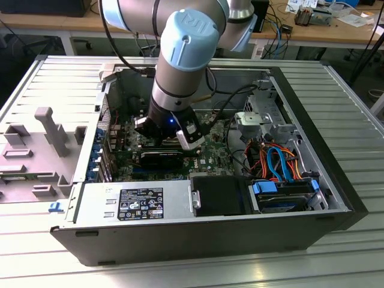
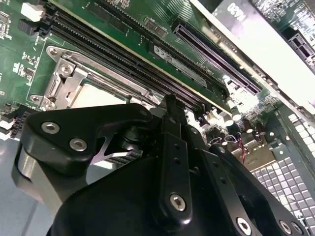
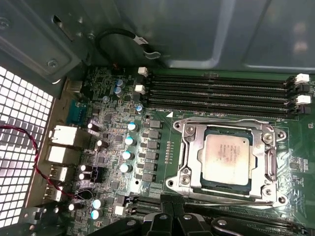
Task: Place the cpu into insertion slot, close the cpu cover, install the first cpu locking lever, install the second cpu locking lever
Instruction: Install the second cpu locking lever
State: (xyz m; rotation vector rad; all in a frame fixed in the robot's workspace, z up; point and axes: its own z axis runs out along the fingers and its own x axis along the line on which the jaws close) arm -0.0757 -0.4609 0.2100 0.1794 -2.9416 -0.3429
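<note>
The cpu (image 3: 226, 158), a dull silver square, lies in the insertion slot (image 3: 277, 142) on the green motherboard (image 3: 110, 142). The silver cpu cover (image 3: 189, 147) lies flat around it as a frame. One thin wire lever (image 3: 221, 119) runs along the side by the memory slots, and another lever (image 3: 231, 198) runs along the opposite side. My gripper (image 3: 170, 199) is shut, its black fingertips at the end of that second lever, just off the socket's corner. In the second wrist view the gripper (image 2: 170, 101) stands beside the socket (image 2: 61, 78) and cpu (image 2: 93, 96). In the exterior view the arm's wrist (image 1: 171, 129) reaches down into the open case.
Long black memory slots (image 3: 221, 93) lie next to the socket. Upright capacitors (image 3: 129, 147) and rear ports (image 3: 61, 142) stand nearby. A power supply (image 1: 135, 201) fills the case's front. Blue and orange cables (image 1: 279, 162) sit on the exterior view's right. A grey fixture (image 1: 51, 129) lies outside the case.
</note>
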